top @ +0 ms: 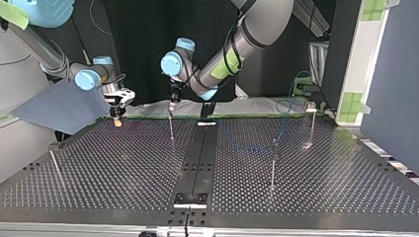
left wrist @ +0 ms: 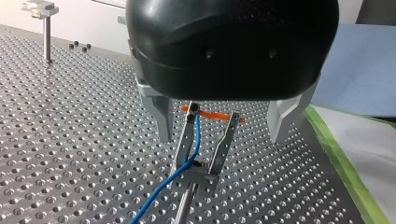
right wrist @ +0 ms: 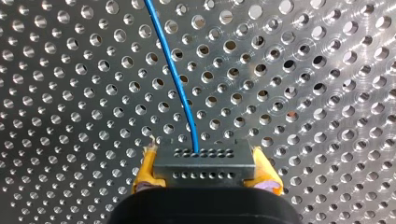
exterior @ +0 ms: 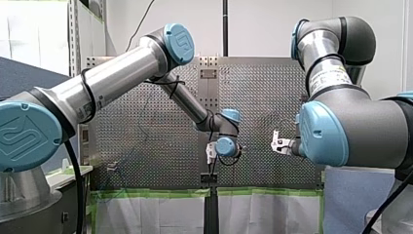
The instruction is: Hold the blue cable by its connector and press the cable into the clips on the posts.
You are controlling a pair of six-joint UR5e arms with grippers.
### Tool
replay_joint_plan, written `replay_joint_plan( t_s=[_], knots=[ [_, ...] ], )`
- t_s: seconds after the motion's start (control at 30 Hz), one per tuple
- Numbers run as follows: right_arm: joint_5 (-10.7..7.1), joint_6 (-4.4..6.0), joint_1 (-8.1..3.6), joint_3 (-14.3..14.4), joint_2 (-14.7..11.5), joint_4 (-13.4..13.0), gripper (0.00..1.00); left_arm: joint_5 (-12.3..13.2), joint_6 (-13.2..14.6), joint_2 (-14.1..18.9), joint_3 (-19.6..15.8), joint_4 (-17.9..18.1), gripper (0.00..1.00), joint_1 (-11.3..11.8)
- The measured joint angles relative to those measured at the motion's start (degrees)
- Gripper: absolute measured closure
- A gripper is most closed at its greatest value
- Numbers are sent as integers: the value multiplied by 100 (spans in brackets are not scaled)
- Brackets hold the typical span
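While the connector (right wrist: 201, 159) is being clamped in the yellow-padded right gripper (right wrist: 204, 171), the blue cable (right wrist: 175, 74) is being strung over the table (right wrist: 308, 70)
Further off, it is being cradled by a post's (left wrist: 184, 210) clip (left wrist: 227, 135) below the wide-spread left gripper (left wrist: 220, 136)

This is a robotics lab. My left arm (exterior: 117, 78) and my right arm (exterior: 350, 122), grey with blue joint caps, flank a perforated metal worktop (top: 123, 173) edged in green tape (exterior: 156, 193). In the top view a black curtain (top: 138, 44) hangs upper middle, with a blue partition panel (top: 390, 74) at right.
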Motion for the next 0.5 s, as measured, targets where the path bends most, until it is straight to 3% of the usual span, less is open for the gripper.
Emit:
replay_joint_plan(
  t_s=[0.33, 0.5],
  knots=[
    [-6, 12, 0, -2, 0, -12, 100, -7, -65, -1, -1, -184, 0, 2],
    [-8, 4, 0, -1, 0, -1, 100, -169, -53, 5, -1, -374, 0, -11]
  ],
)
